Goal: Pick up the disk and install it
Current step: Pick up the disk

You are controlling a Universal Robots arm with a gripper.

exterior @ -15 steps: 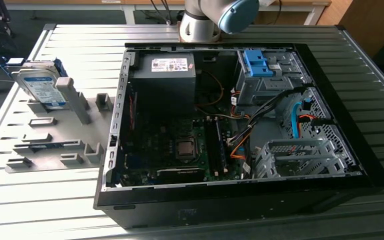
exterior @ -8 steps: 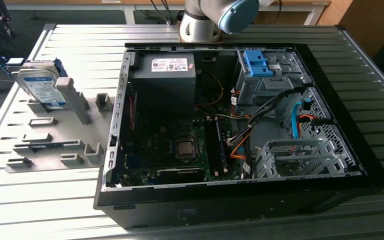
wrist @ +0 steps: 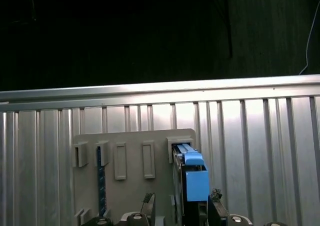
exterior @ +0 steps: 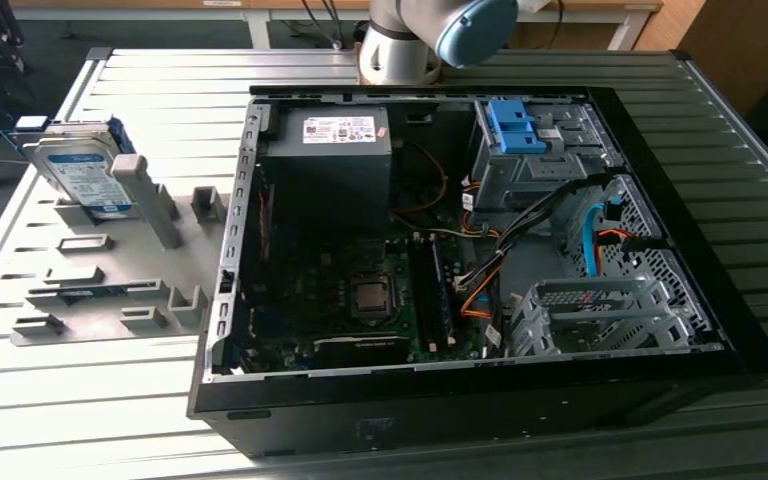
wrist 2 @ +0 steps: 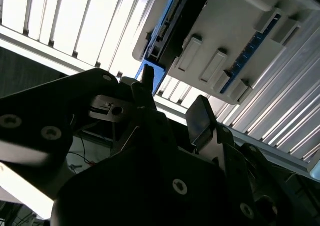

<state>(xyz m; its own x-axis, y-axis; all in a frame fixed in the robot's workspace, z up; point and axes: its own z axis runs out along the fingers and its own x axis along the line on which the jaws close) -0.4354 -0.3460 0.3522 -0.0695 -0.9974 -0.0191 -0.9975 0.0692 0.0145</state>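
An open computer case (exterior: 491,410) lay on its side along the near edge of the slatted metal bench (exterior: 91,400) as I ran the rig from my remote station. Its motherboard (exterior: 357,290) was exposed, with a silver drive cage (exterior: 598,315) at the near end on the exterior view's right. Deeper inside the case sat a dark grey box (exterior: 324,150) with a white sticker and, beside it, a bare blue bracket (exterior: 511,125).

Just beside the case, on the exterior view's left, a grey fixture plate (exterior: 91,300) with several small holders lay flat on the bench. The disk (exterior: 80,172) stood on edge in a holder at the plate's far end, toward the bench's far corner on that side. Its white-and-blue label was in plain sight and its blue frame ran round its edges.

In the second wrist view the end effector (wrist 2: 174,98) had its two dark fingers (wrist 2: 201,117) spread apart with nothing gripped between them. In the first wrist view the disk's blue frame showed beyond the fingertips, seated in the plate. At the bench's far edge rose the arm (exterior: 418,35).
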